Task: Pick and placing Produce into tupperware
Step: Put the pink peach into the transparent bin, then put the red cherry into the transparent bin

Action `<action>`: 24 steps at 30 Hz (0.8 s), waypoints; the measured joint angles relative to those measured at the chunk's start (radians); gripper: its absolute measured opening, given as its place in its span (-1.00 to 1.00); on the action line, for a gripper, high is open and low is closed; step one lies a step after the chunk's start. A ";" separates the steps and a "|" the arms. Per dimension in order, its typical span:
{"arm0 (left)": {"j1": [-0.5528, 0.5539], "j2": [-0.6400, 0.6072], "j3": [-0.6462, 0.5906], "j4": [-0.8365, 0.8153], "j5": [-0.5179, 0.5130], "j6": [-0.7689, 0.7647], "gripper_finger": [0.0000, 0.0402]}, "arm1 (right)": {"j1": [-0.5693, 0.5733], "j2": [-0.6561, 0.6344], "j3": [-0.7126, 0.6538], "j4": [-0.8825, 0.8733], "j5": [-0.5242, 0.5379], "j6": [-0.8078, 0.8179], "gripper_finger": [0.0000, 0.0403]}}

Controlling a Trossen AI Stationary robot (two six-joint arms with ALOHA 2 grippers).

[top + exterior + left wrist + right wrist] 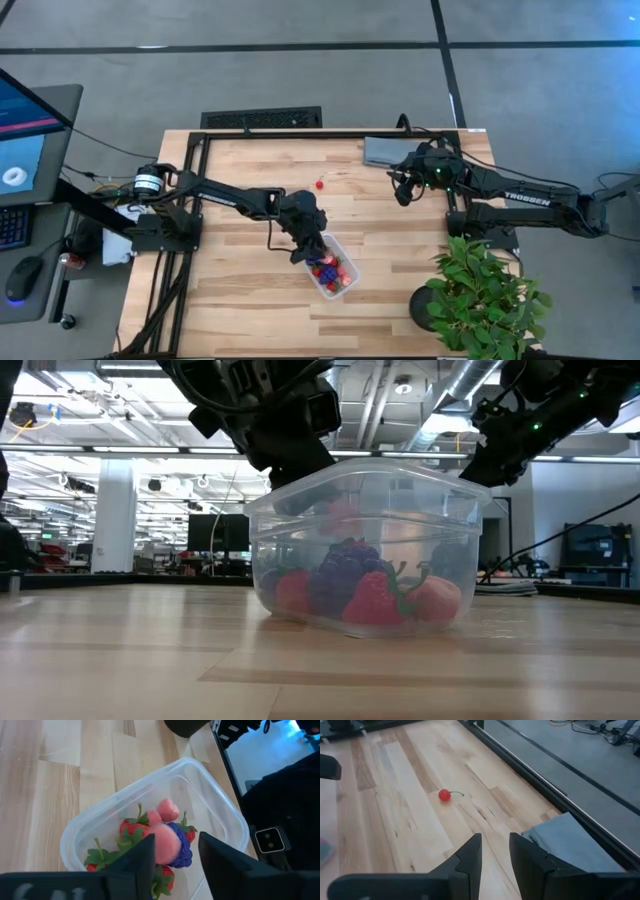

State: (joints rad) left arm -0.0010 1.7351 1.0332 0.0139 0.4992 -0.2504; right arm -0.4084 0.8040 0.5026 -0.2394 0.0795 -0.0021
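Task looked nearly wrapped up here. The tub (333,270) sat near the middle of the desk (240,170) and already had a pile of fruit (150,845) in it: red strawberries with green tops, a purple one, a couple of pink ones. The only loose bit I could spot on the desk was one small red cherry (319,184) with a stem, lying well apart from the tub toward the far edge. So my guess is one piece in the air plus that cherry left to go.

The left tool (175,851) hung right over the tub's far-left end, arm stretched in from the left and angled downward. Its fingers were parted a little with a pink piece (165,845) sitting between them; looked gripped, though I couldn't swear it wasn't just being let go.

The right tool (495,854) was parked up by the far right of the desk next to a grey cloth (385,151), fingers slightly apart, nothing in them, pointed roughly at the cherry
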 joint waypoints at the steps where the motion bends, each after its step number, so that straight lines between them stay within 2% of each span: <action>1: 0.000 0.000 0.000 0.000 0.000 0.000 -0.29 | 0.000 0.000 0.000 0.000 0.000 0.000 -0.39; 6: 0.003 0.000 0.000 0.000 0.014 0.014 -0.20 | 0.000 0.000 0.000 0.000 0.000 0.002 -0.39; 14: 0.065 -0.069 0.000 -0.038 -0.016 0.091 -0.23 | 0.000 0.000 0.000 0.000 0.000 0.020 -0.39; 17: 0.116 -0.118 0.000 -0.105 -0.111 0.156 -0.23 | 0.000 0.000 0.000 0.000 0.000 0.028 -0.39; 22: 0.202 -0.148 0.000 -0.225 -0.420 0.270 -0.24 | 0.001 0.000 0.000 0.007 0.000 0.049 -0.39; 24: 0.239 -0.141 0.000 -0.241 -0.502 0.293 -0.24 | 0.001 0.000 0.000 0.015 0.000 0.057 -0.39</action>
State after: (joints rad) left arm 0.2377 1.5938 1.0332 -0.2267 -0.0032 0.0426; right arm -0.4076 0.8040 0.5026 -0.2239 0.0795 0.0549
